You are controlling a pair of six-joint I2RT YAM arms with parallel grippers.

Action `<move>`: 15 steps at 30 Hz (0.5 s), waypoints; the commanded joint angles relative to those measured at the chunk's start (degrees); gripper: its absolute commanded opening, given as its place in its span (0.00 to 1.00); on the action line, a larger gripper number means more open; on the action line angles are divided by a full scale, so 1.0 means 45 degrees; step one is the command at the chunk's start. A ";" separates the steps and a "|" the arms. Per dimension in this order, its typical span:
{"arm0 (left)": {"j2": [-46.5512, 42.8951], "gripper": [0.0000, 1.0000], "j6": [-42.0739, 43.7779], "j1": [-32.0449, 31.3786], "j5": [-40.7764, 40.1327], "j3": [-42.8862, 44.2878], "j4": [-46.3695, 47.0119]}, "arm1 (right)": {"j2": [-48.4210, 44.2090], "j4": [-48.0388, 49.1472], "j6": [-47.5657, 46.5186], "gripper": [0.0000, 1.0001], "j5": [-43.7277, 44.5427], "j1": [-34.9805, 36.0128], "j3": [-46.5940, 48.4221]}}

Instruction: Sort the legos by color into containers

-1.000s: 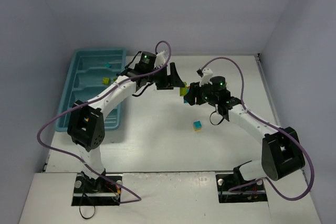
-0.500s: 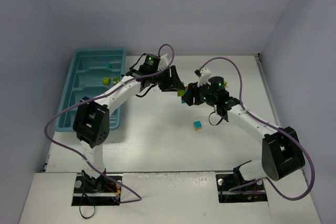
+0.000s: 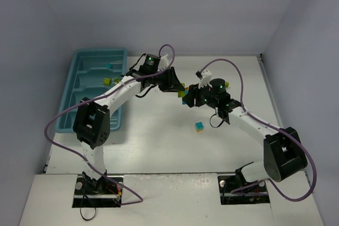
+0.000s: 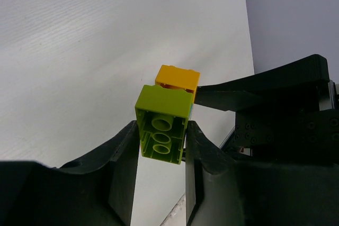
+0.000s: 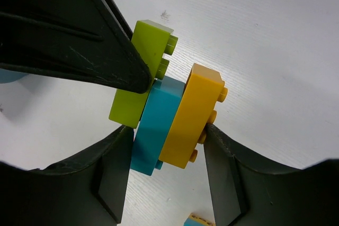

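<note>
A stack of three legos hangs above the table between my two grippers: a lime green brick (image 5: pixel 139 75), a cyan brick (image 5: pixel 158 126) and an orange brick (image 5: pixel 194 114). My right gripper (image 5: pixel 168 130) is shut on the cyan and orange bricks. In the left wrist view my left gripper (image 4: pixel 162 126) is shut on the lime green brick (image 4: pixel 161 130), with the orange brick (image 4: pixel 178 77) beyond it. From above, the left gripper (image 3: pixel 177 87) and the right gripper (image 3: pixel 189 99) meet near the table's middle. The teal tray of containers (image 3: pixel 79 110) lies at the left.
A loose cyan-and-yellow lego (image 3: pixel 199 126) sits on the table in front of the grippers. The tray holds a yellow-green lego (image 3: pixel 108 81) and a small cyan one (image 3: pixel 110 65). The enclosure's walls stand close on the left, the back and the right.
My left gripper has moved a little right and closed its jaws onto the lime green brick. The right gripper has kept its hold and barely shifted.
</note>
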 commanded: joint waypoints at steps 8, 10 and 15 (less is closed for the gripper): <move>-0.2079 0.00 0.1069 0.2011 0.1516 -0.0309 0.0026 | 0.0580 0.0652 -0.0320 0.00 0.0357 -0.0009 0.0051; -0.2314 0.00 0.1422 0.2867 0.1243 -0.0562 -0.0501 | 0.0638 0.0652 -0.0300 0.00 0.0357 -0.0009 0.0149; -0.2862 0.00 0.2496 0.4745 -0.0801 -0.0642 -0.1790 | 0.0795 0.0535 -0.0339 0.00 0.0396 -0.0009 0.0422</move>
